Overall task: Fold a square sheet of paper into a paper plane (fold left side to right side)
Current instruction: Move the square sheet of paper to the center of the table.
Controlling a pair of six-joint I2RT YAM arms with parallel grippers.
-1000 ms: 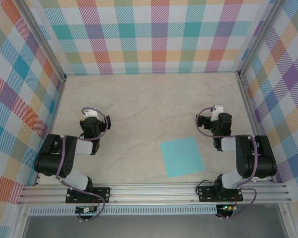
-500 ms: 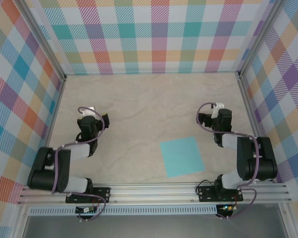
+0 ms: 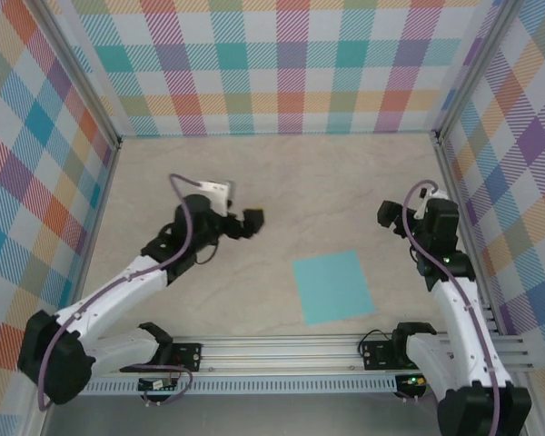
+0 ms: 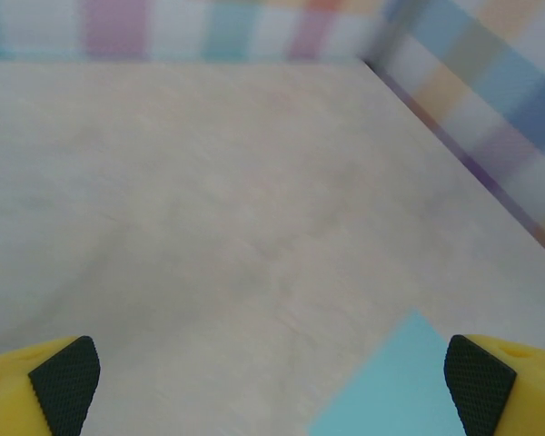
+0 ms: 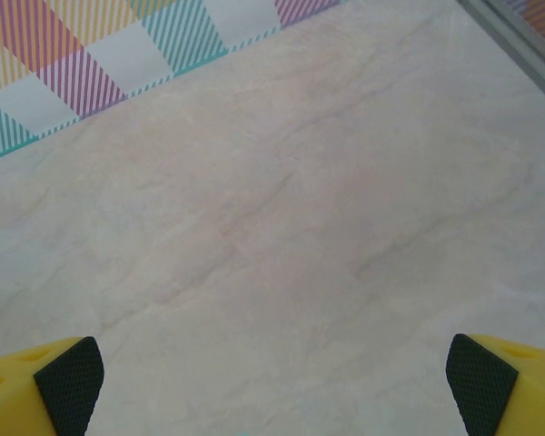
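Observation:
The square sheet of paper [image 3: 332,287] lies flat and unfolded on the table, near the front, right of centre; a corner of the square sheet of paper [image 4: 400,391] shows at the bottom of the left wrist view. No paper plane shape is in view. My left gripper [image 3: 251,221] reaches out over the table, up and left of the sheet, open and holding nothing. In the left wrist view my left gripper [image 4: 272,386] has its pads wide apart. My right gripper [image 3: 388,215] hovers up and right of the sheet, open and holding nothing, as my right gripper [image 5: 274,381] shows over bare table.
Plaid walls [image 3: 282,64] close in the table on the back, left and right. A metal rail [image 3: 282,350] runs along the front edge by the arm bases. Bare marbled tabletop [image 3: 291,182] spreads behind the sheet.
The left arm has unfolded and swung its gripper right and forward toward the sheet. The right arm has stretched out, its gripper shifting slightly right and back. The sheet has not moved.

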